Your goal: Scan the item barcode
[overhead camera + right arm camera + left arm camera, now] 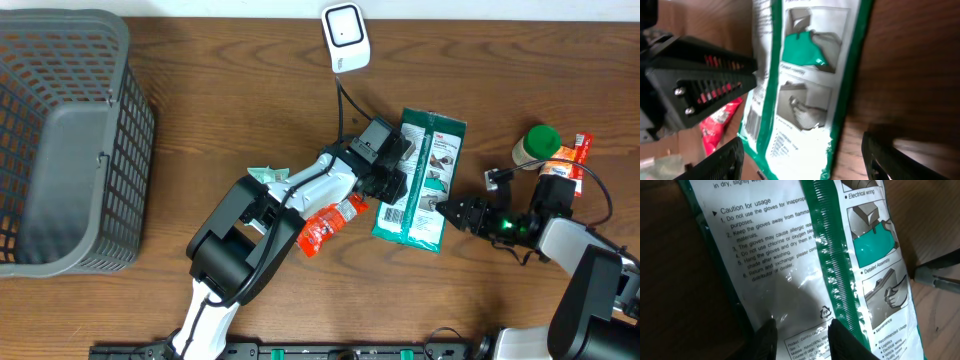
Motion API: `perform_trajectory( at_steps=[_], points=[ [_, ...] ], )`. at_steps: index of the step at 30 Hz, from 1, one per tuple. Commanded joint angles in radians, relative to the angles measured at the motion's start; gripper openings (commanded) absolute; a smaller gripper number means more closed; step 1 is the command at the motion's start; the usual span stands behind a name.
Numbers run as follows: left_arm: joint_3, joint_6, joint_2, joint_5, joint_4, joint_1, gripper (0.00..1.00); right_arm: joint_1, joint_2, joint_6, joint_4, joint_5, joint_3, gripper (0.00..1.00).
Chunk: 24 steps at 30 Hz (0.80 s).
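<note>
At centre frame, the left gripper (392, 178) is part open over the glove packet (425, 165) at its left edge; the right gripper (447, 212) gapes wide, just beside it. It's the presenting step: next, the barcode must face the scanner (345, 38) up top. Upper left, the basket (135, 120) shows nothing inside.

green-and-white plastic glove packet (790, 255), white panel: "Caution for usage" | "1. Do not use the gloves for inapprop…" | "2. Keep the gloves away from flamma…" | picture captions: "Electrical wiring", "Detailed Assembly", "Maintenance" | recycling triangle: "PP" | lower edge: "Recommended Usage" | finer print too small to read
</note>
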Motion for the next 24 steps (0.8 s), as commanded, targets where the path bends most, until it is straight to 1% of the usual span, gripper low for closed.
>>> perform_trajectory(
  at_steps=[1, 12, 16, 24],
  points=[
    [0.004, 0.013, 0.043, -0.016, -0.022, 0.003, 0.36, 0.0, 0.003, -0.002, 0.029, -0.075, -0.023, 0.71],
    [0.004, 0.013, 0.043, -0.016, -0.034, 0.003, 0.36, 0.024, 0.003, 0.018, 0.076, -0.073, -0.024, 0.72],
    [0.004, 0.013, 0.043, -0.016, -0.035, 0.003, 0.36, 0.032, 0.006, 0.061, 0.12, -0.063, -0.024, 0.71],
    [0.004, 0.013, 0.043, -0.016, -0.045, 0.003, 0.35, 0.071, 0.007, 0.093, 0.183, -0.055, -0.024, 0.7]
  ],
)
